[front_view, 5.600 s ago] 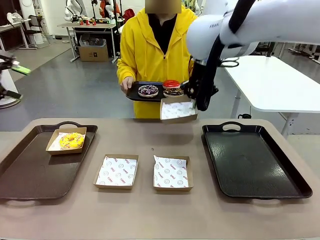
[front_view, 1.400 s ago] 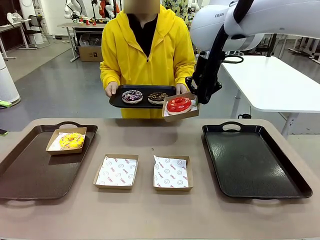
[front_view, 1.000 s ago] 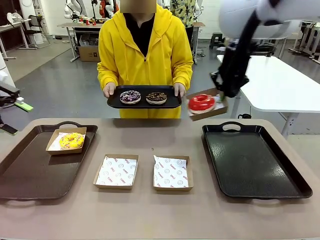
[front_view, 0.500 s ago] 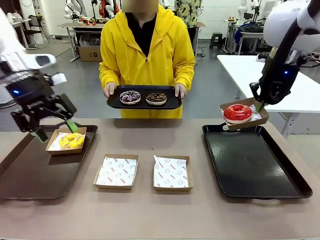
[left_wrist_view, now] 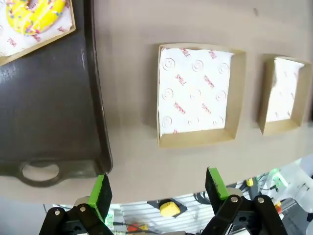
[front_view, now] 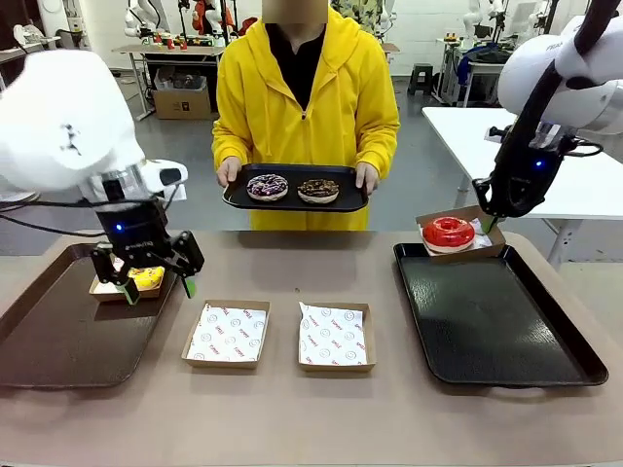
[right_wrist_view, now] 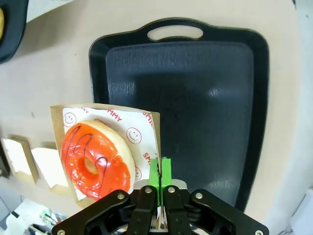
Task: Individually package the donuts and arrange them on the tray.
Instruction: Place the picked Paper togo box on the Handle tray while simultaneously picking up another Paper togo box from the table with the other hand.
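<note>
Tan table [front_view: 292, 428] fills the foreground of a workshop with a grey floor [front_view: 165, 175] and a white side table [front_view: 545, 165] at far right. Nearest the robot sit two paper-lined cardboard boxes side by side: the left empty box [front_view: 227, 334] and the right empty box [front_view: 336, 336]. A brown tray [front_view: 49, 341] flanks them on the left and a black tray [front_view: 496, 321] on the right.

The left gripper [front_view: 159, 289] hovers over the brown tray's inner edge with its fingers spread wide and nothing between them. Just behind it, partly hidden, the yellow donut [front_view: 146, 279] lies flat in its own box on that tray, hole facing up.

The right gripper [front_view: 487, 222] is pinched tight on one edge of the red donut's box [right_wrist_view: 142, 127], held in the air over the black tray's far left corner. The red donut [front_view: 449, 233] lies flat inside — a round ring, so no long axis.

Across the table a person [front_view: 307, 88] in a yellow jacket holds a serving tray [front_view: 292, 201] with the purple-sprinkled donut [front_view: 267, 185] and the chocolate donut [front_view: 317, 188] lying flat.

Half a second ago the left gripper was higher and farther left, and the red donut's box was a little higher and farther right.
</note>
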Available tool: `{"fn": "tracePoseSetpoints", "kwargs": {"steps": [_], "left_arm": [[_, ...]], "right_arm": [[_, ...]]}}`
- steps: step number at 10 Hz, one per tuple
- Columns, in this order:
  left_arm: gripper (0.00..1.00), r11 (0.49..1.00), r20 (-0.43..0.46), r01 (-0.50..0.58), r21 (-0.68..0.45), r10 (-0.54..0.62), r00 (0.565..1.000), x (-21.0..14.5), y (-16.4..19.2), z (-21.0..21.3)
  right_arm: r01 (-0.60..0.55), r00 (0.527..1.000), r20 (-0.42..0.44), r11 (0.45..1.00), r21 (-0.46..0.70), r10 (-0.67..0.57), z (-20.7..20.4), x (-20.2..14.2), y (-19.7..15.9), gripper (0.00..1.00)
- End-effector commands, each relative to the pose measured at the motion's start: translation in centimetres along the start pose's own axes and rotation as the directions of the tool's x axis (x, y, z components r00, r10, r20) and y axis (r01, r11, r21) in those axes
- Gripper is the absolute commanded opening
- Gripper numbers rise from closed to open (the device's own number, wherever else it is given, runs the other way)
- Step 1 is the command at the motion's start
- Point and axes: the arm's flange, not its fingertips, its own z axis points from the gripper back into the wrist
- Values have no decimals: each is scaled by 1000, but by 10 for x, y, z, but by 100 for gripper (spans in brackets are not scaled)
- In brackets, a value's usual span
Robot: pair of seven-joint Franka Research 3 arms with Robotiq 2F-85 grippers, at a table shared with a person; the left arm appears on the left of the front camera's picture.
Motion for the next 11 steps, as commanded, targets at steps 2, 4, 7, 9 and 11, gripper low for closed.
{"fn": "tracePoseSetpoints", "kwargs": {"steps": [2, 4, 7, 9, 11], "left_arm": [[100, 999, 31, -44, 24, 43, 999, 8, -3, -28], [100, 1000, 7, -11, 7, 11, 1000, 4, -1, -14], [100, 1000, 7, -11, 7, 11, 1000, 4, -1, -14], [100, 1000, 7, -11, 7, 11, 1000, 4, -1, -14], [100, 1000, 7, -11, 7, 11, 1000, 4, -1, -14]], "right_arm": [[0, 1000, 0, 1000, 0, 0, 0, 0, 0, 1], [0, 1000, 0, 1000, 0, 0, 0, 0, 0, 1], [0, 1000, 0, 1000, 0, 0, 0, 0, 0, 1], [0, 1000, 0, 1000, 0, 0, 0, 0, 0, 1], [0, 1000, 0, 1000, 0, 0, 0, 0, 0, 1]]}}
